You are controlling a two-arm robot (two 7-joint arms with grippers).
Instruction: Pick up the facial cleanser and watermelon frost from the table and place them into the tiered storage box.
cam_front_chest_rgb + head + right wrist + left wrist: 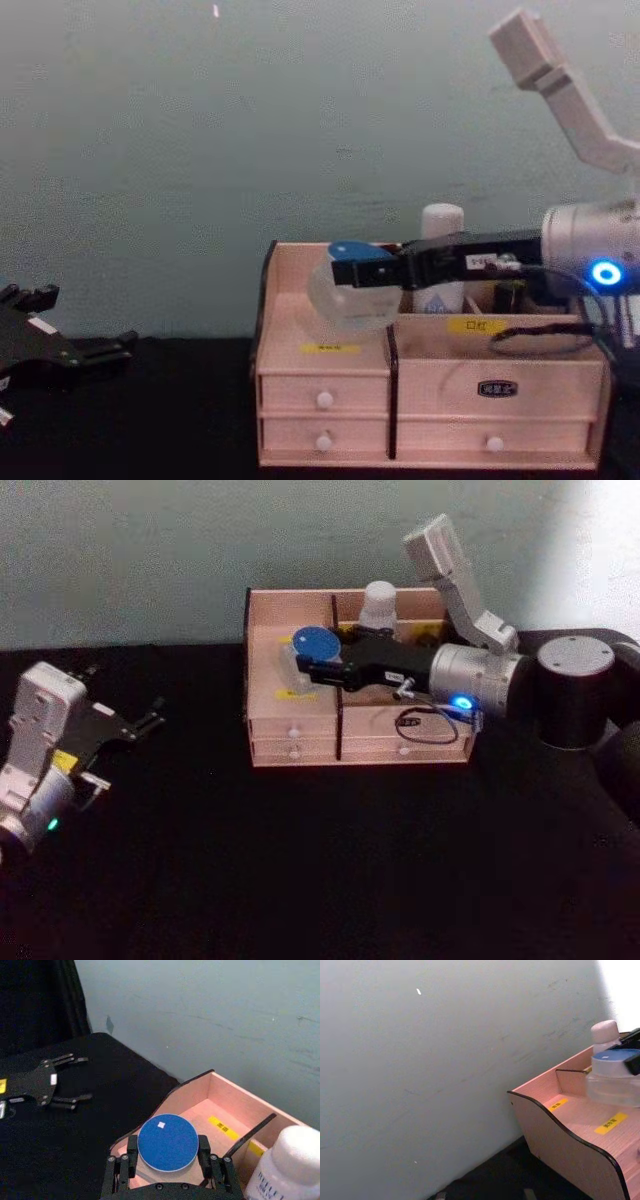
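the fingers [204, 1151] of the right gripper [316, 668] are pressing on both sides of the watermelon frost [348, 292], holding it upright over the left compartment of the tiered storage box [290, 602], so the release is lying straight down. the facial cleanser [380, 600] is standing in the back right compartment. the left gripper [152, 716] is idling, spread open, near the table's [300, 870] left edge. i am not managing to tell whether the jar's base is touching the compartment floor.

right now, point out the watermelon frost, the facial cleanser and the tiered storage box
watermelon frost [167, 1142]: right wrist view, middle of blue lid
facial cleanser [380, 598]: head view, white cap
tiered storage box [560, 385]: chest view, right front panel
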